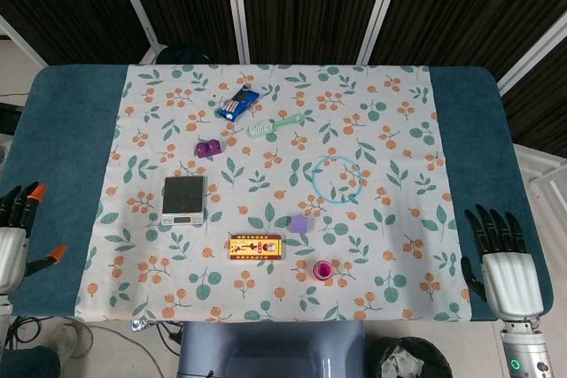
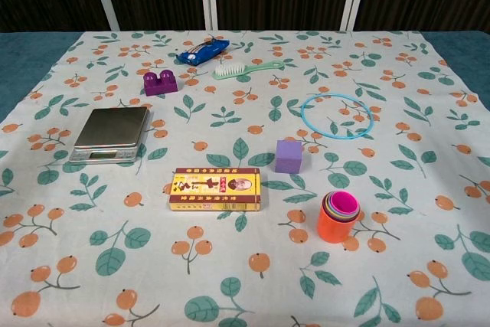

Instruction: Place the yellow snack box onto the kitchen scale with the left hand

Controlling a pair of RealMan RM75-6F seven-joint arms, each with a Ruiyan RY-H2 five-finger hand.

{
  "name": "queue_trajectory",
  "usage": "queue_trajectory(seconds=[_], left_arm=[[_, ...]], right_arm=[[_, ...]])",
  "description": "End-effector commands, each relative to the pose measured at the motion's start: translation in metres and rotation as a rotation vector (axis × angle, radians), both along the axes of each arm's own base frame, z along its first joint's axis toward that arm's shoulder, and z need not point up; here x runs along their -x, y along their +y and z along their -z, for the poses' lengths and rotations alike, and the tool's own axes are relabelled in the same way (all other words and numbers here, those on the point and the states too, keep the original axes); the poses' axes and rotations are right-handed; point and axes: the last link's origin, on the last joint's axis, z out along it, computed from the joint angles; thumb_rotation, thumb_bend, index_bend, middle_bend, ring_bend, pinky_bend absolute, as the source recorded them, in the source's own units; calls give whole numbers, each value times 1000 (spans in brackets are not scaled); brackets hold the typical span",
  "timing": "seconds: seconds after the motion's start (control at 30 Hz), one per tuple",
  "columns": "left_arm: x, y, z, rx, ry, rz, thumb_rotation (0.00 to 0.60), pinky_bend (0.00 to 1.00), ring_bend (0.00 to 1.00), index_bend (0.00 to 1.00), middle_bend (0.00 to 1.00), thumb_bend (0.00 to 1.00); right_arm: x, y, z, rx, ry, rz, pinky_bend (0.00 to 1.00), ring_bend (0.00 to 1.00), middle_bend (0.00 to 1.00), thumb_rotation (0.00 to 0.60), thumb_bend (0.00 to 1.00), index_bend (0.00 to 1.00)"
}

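Lying apart: yellow snack box [image 2: 215, 189], kitchen scale [image 2: 111, 133].

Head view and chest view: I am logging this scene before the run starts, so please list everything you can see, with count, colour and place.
yellow snack box: one, yellow and red, lying flat near the front middle
kitchen scale: one, silver, left of the box, nothing on it
cube: one, purple, right of the box
stacking cups: one nested set, orange outside, front right
ring: one, light blue, flat, right of centre
brush: one, green, far middle
soft plastic packet: one, blue, far, left of the brush
toy block: one, purple, behind the scale
tablecloth: one, white with leaf and orange print
left hand: one, black with orange tips, at the left table edge, holding nothing
right hand: one, black and white, at the right edge, holding nothing
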Motion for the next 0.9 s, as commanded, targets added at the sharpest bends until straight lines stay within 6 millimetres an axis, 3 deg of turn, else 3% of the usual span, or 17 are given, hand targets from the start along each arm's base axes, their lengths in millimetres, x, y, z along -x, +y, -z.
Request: queue_trajectory(seconds=[0.03, 0.73, 0.83, 0.9], left_arm=[[0, 0, 0, 0, 1, 0, 600, 109, 8, 0, 36, 126], [0, -1, 2, 9, 3, -5, 600, 109, 18, 0, 37, 126], [0, -1, 3, 18, 7, -8, 600, 166, 100, 0, 105, 128], [-1, 0, 3, 22, 17, 1, 600, 329, 260, 0, 244, 157]], right_arm=[[0, 0, 0, 1, -1, 0, 14, 58, 67, 600, 513, 34], [1, -1, -3, 16, -4, 15, 14, 58, 67, 600, 514, 34], [2, -1, -3, 15, -4, 19, 14, 58, 67, 600, 514, 34], [2, -1, -3, 13, -3, 20, 14, 58, 67, 600, 513, 34]])
